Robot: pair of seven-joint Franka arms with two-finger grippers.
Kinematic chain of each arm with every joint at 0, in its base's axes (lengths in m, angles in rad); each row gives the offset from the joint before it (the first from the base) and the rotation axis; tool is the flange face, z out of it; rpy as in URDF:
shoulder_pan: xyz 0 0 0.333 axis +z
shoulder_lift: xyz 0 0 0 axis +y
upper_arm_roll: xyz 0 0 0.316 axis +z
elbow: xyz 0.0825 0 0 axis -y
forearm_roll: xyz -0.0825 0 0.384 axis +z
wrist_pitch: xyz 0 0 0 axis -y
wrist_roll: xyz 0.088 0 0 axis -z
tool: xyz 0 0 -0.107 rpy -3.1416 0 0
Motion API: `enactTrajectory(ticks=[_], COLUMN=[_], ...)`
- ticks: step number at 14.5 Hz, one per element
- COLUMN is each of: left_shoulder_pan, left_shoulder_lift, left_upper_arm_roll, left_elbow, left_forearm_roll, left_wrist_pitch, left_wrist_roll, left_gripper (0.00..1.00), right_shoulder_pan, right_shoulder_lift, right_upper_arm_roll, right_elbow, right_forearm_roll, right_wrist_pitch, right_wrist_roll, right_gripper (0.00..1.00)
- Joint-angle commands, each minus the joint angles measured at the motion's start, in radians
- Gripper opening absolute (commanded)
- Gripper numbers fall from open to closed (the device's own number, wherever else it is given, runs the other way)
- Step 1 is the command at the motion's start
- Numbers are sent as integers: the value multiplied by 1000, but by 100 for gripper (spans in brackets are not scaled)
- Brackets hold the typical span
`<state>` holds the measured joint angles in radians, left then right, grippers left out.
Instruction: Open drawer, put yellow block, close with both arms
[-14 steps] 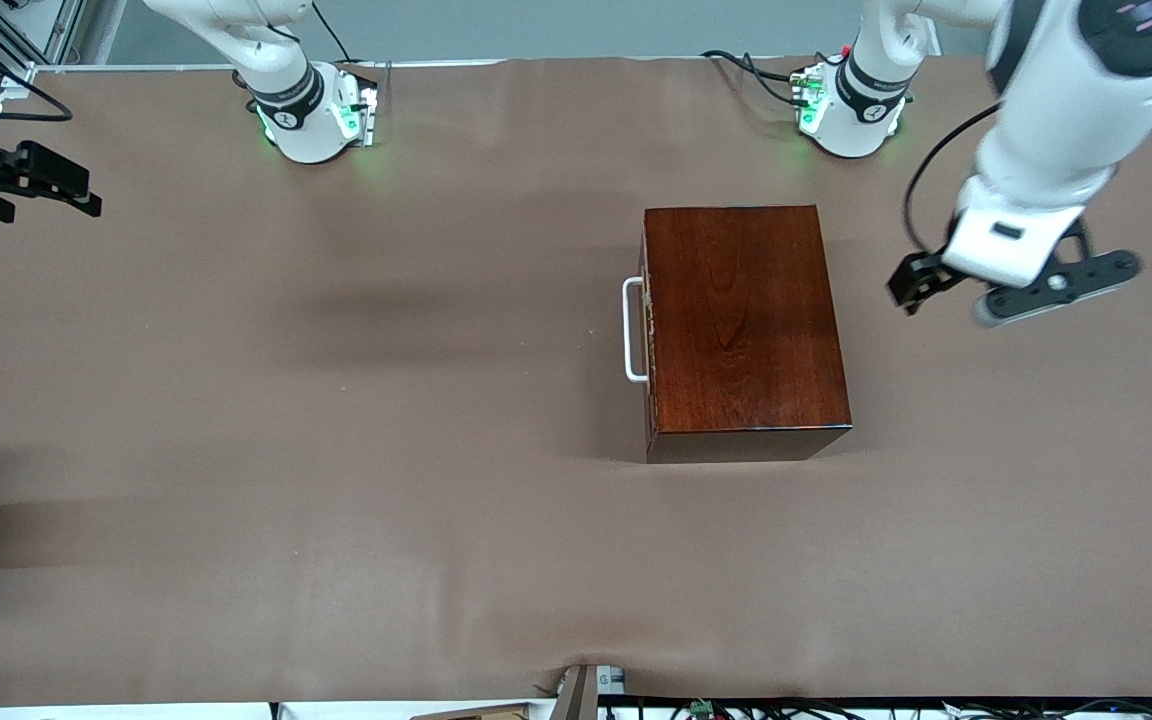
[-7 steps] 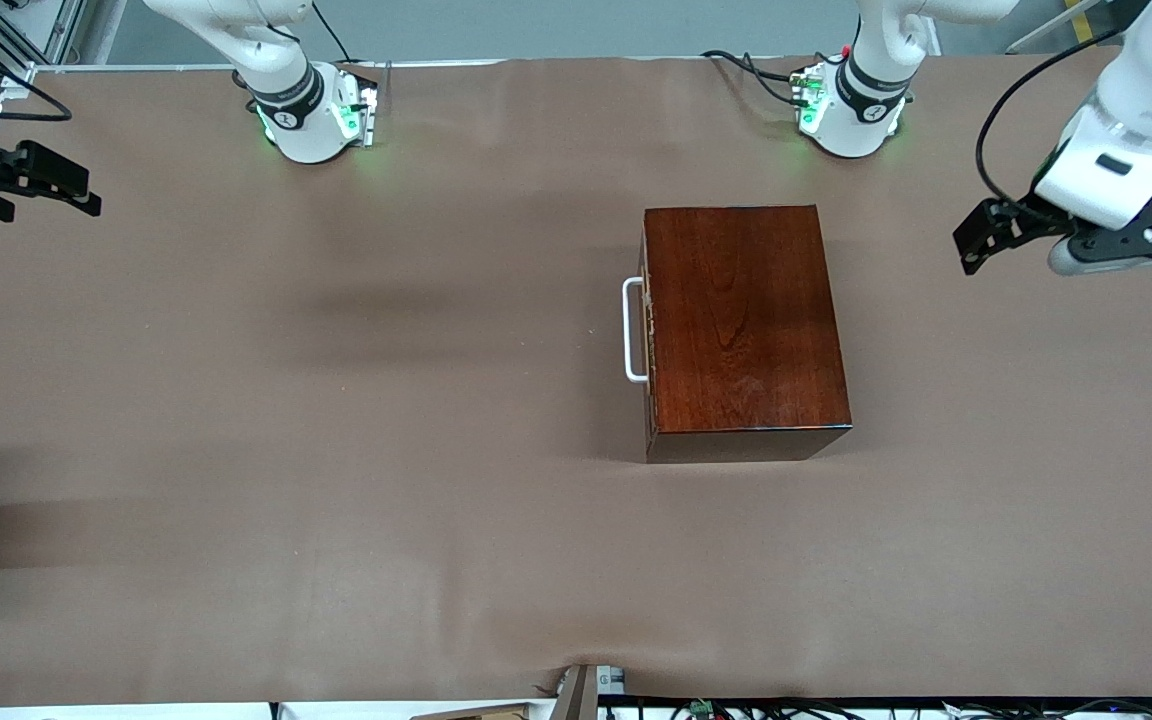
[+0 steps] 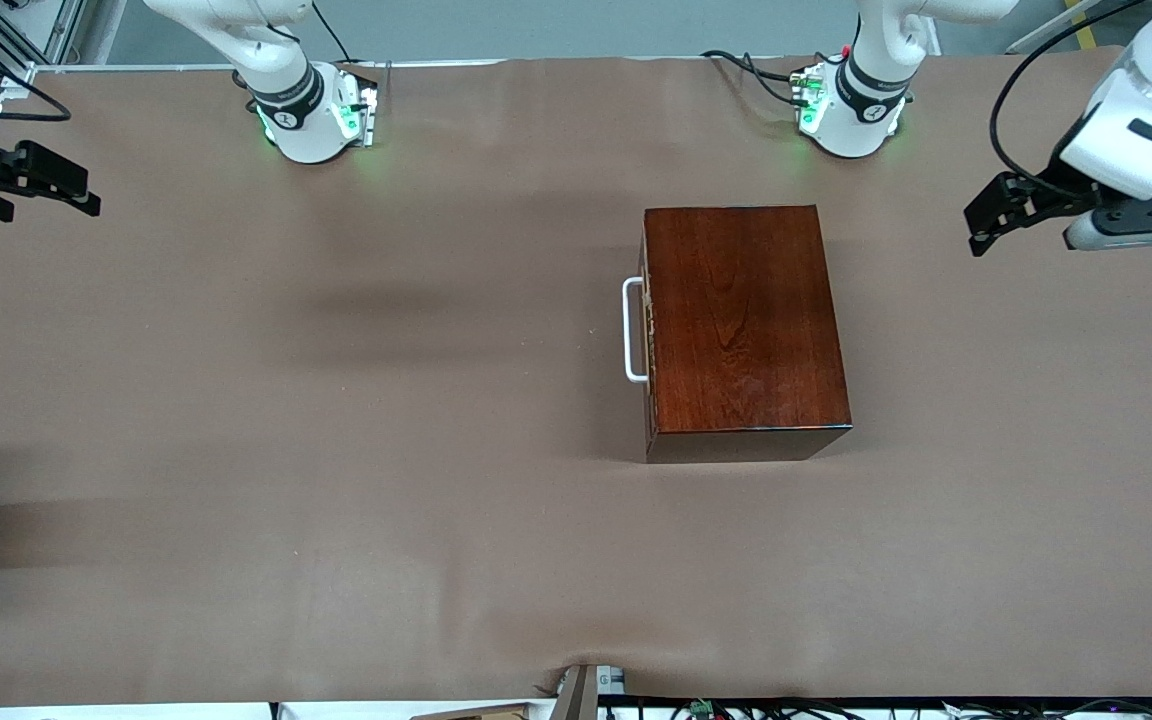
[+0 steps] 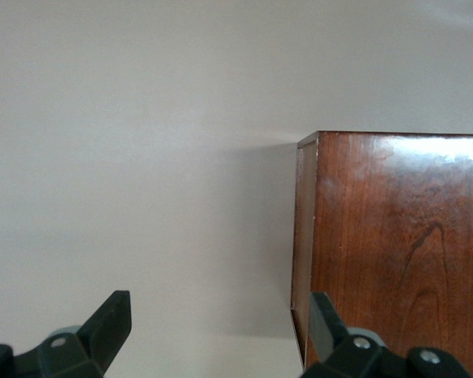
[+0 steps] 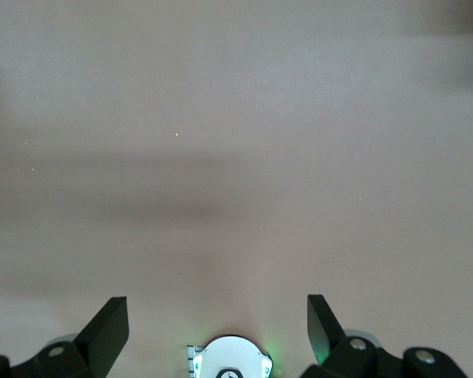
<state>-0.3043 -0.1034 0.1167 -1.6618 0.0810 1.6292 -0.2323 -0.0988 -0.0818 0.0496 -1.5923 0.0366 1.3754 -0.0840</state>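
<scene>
Looking down, you see the drawer (image 3: 644,330) shut in its box (image 3: 744,320), both grippers, left (image 3: 996,212) and right (image 3: 56,185), spread wide, empty, over bare table (image 3: 336,450).

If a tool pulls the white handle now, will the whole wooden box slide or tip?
The wooden box looks broad and low, so tipping seems unlikely. It sits loose on the smooth brown table cover, so it may slide. The thin white handle probably stays stiff.

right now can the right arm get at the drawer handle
Probably yes. The white handle faces the right arm's end of the table, with only bare table between. The right gripper is open over that end, so it needs a long reach.
</scene>
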Motion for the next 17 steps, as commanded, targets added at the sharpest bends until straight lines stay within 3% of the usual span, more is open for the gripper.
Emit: enactTrajectory(ticks=[1,5,10,14,17], left_shoulder_pan=[16,53,214,328,338], left_shoulder_lift=[2,5,4,2,8], left_upper_arm_roll=[-6,-12,-190,-267,-270], left_elbow=[28,27,14,17,28], left_forearm_roll=[-18,-44,-49,-90,-92], left_wrist_pitch=[-25,-23,-40,-63,-69], left_wrist_roll=[33,79,79,109,113], left_gripper=[100,100,100,100,100], right_shoulder_pan=[-24,-16,-18,-18,-15], right_shoulder_lift=[-9,-9,-9,-9,-9], right_upper_arm_roll=[16,18,18,18,19], right_elbow=[0,3,3,3,3], right_forearm_roll=[-7,-4,2,3,5], right_wrist_pitch=[-10,-6,-2,-2,1], right_wrist_roll=[9,10,12,12,12], right_gripper=[100,100,100,100,100])
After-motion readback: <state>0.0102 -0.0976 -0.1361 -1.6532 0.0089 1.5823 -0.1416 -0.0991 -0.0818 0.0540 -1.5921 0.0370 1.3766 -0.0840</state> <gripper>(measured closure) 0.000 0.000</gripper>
